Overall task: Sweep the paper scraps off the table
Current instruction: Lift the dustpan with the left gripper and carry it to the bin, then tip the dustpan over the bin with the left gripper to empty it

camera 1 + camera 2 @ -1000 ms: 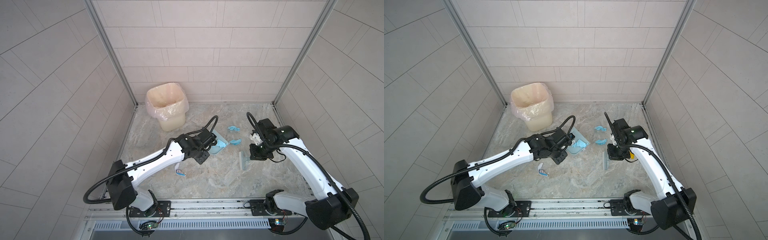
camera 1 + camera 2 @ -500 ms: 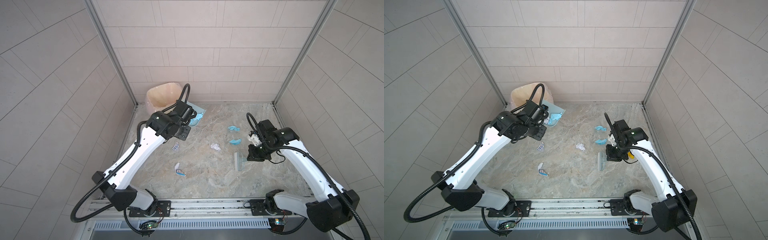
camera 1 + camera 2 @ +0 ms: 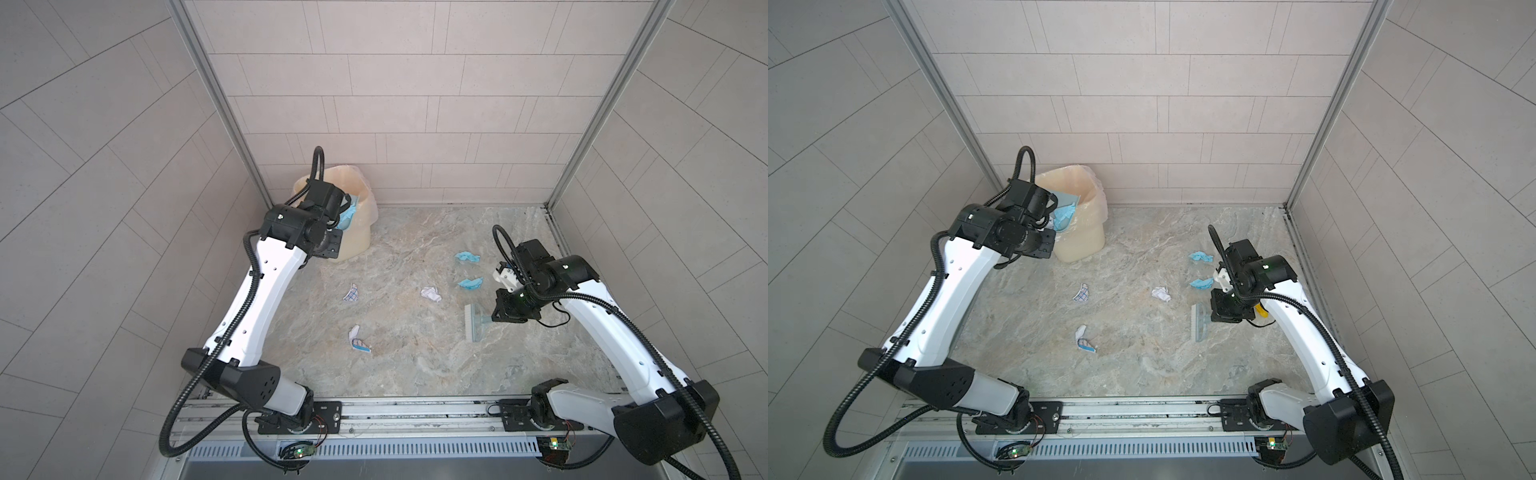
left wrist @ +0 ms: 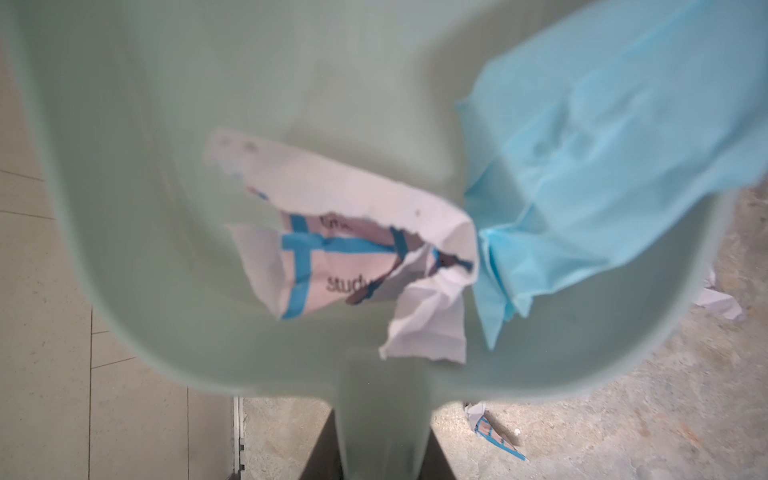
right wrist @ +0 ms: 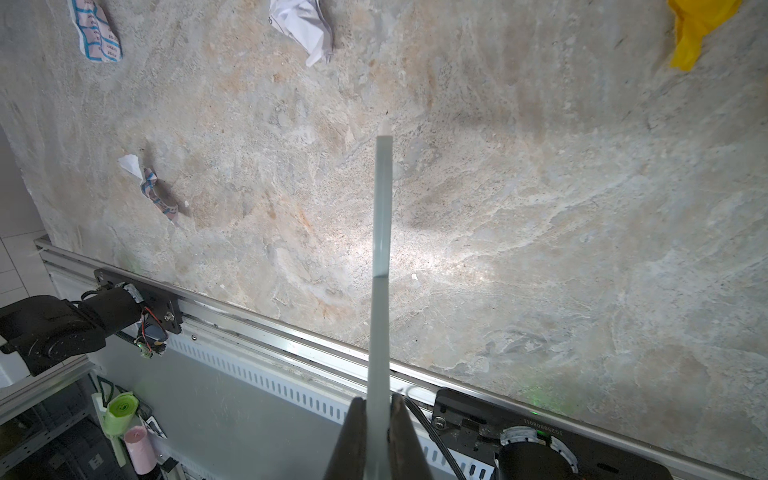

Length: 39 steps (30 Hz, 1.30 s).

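Observation:
My left gripper (image 4: 383, 453) is shut on the handle of the pale blue dustpan (image 4: 208, 104), held tilted over the bin's mouth (image 3: 348, 211) (image 3: 1065, 208). In the pan lie a light blue scrap (image 4: 602, 166) and a white printed scrap (image 4: 353, 249). My right gripper (image 5: 377, 415) (image 3: 505, 318) is shut on the brush (image 3: 473, 322) (image 5: 382, 208), which is low over the table (image 3: 415, 365). Paper scraps on the table: two light blue (image 3: 466, 257) (image 3: 471, 283), a white one (image 3: 431, 294), a grid-printed one (image 3: 351, 293), another printed one (image 3: 359, 340), and a yellow one (image 5: 698, 25).
A beige bin (image 3: 357, 237) (image 3: 1079, 243) lined with a thin bag stands in the back left corner. Tiled walls close the table on three sides. A metal rail (image 3: 415, 409) with both arm bases runs along the front edge.
The left arm has carried the dustpan with its scraps from the table's middle up to the bin at the back left. The right gripper with the brush has shifted slightly left.

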Tool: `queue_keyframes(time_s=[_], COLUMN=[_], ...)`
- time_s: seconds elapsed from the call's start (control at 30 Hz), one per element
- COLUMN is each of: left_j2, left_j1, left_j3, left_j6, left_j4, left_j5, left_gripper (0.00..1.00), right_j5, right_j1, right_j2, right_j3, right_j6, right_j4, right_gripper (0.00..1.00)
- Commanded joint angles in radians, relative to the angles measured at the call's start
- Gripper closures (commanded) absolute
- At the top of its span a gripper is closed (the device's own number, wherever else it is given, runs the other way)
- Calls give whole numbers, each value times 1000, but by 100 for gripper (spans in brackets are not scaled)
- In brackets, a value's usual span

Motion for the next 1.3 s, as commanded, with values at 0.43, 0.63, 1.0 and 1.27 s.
queue_keyframes(time_s=[0.43,0.63,1.0,1.27], left_j2=[198,294,439,476], left_j1=[170,175,162,108], left_j3=[266,396,494,461], left_j6=[120,187,312,427], left_j4=[-76,-114,-87,-34], left_j5=[-116,-233,-451,-643], left_gripper=[100,100,100,100], right_j5=[-29,-38,-33,-32], right_j1=[-5,-5,-6,-5], right_j2=[-51,-48,-41,-36], right_j3=[-62,-71,-57,-64], right_j6=[-4,1,-2,-11], right_j4=[-37,-35,-76,-92], right_gripper=[100,100,100,100])
